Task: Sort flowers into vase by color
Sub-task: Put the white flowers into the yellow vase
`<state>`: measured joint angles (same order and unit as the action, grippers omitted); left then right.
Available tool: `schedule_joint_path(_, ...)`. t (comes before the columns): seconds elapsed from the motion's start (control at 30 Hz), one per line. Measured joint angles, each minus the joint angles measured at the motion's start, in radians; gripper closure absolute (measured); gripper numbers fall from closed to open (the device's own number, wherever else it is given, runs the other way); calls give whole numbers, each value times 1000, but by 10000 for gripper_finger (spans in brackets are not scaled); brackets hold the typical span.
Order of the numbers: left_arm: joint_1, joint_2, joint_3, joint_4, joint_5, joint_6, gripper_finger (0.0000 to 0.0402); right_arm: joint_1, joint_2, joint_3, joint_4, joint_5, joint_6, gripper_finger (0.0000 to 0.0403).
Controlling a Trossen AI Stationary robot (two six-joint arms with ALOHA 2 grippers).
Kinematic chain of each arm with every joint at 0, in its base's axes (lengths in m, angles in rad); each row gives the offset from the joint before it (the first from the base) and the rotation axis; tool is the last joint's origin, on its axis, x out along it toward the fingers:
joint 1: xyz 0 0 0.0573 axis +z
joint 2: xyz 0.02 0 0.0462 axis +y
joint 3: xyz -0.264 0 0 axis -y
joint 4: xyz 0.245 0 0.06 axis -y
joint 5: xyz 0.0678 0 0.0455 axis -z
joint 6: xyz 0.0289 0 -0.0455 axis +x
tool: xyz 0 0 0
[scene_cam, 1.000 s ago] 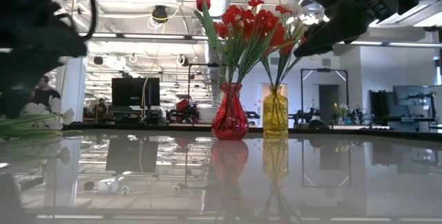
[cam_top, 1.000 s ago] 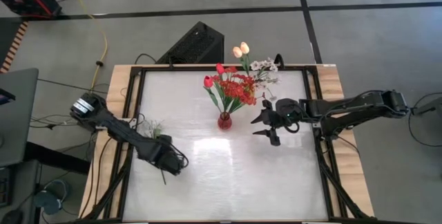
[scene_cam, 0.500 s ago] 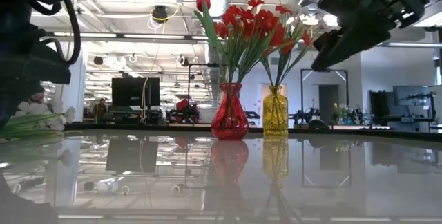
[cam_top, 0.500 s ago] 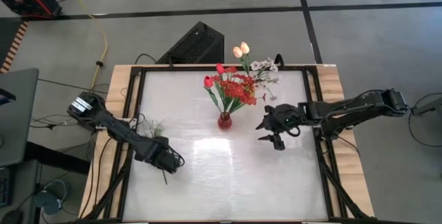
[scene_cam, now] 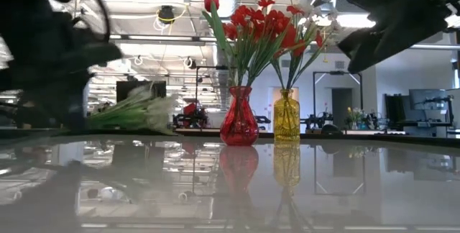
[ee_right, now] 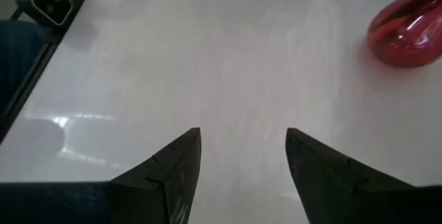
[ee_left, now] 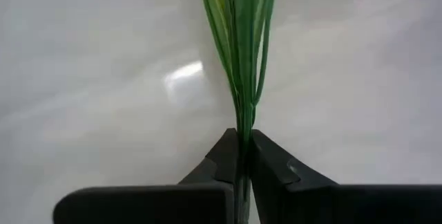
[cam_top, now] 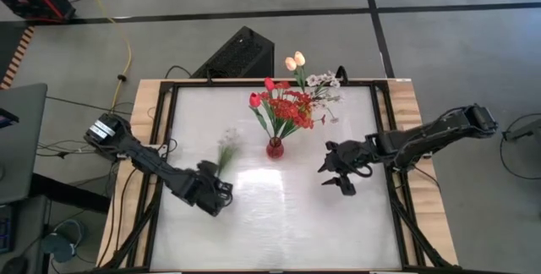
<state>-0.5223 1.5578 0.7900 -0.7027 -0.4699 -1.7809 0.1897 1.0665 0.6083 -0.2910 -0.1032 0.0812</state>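
A sprig of tiny white blossoms point(cam_top: 226, 144) on green stems point(ee_left: 238, 58) sticks out from my left gripper point(cam_top: 216, 198), which is shut on it at the table's left near part. In the low view the sprig point(scene_cam: 136, 113) slants up toward the vases. A red vase point(cam_top: 275, 148) holds red flowers point(cam_top: 287, 109). Behind it a yellow vase point(scene_cam: 286, 118) holds pale tulips point(cam_top: 295, 60) and white sprigs point(cam_top: 324, 81). My right gripper point(cam_top: 340, 178) hangs open above the table to the right of the red vase point(ee_right: 404, 34), with nothing between its fingers point(ee_right: 181, 162). My left gripper pinches the sprig's bundle of green stems point(ee_left: 243, 137) between its two fingers. The fingers slant down from above and the stems run on forward past their tips. The blossom end point(scene_cam: 157, 108) is off the table, pointing toward the red vase; the stems' lower end is hidden by the gripper.
The white tabletop point(cam_top: 279, 215) has a dark frame and wooden side rails point(cam_top: 144, 113). A black box point(cam_top: 237, 54) sits on the floor beyond the far edge. Cables lie on the floor to the left.
My left gripper has tipped downward and shut on the sprig's stems. The sprig, which lay by the left rail, has swung round with its blossom end raised and turned toward the red vase. My right gripper, still open, has moved toward the table's near edge.
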Motion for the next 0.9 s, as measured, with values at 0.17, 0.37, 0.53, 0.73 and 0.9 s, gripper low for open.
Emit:
schedule_joint_path(0.17, 3, 0, 1, 221, -142, 273, 398, 30, -1, 0, 1, 0, 26, 163)
schedule_joint_path(0.37, 3, 0, 1, 506, -190, 729, 398, 30, -1, 0, 69, 22, 25, 163)
schedule_joint_path(0.53, 2, 0, 1, 676, -150, 969, 399, 17, -1, 0, 119, 23, 20, 163)
schedule_joint_path(0.73, 4, -1, 1, 832, -96, 1163, 399, 18, -1, 0, 122, 23, 31, 163)
schedule_joint_path(0.9, 37, -1, 1, 1038, -18, 1381, 399, 27, -31, -1, 108, 23, 24, 163)
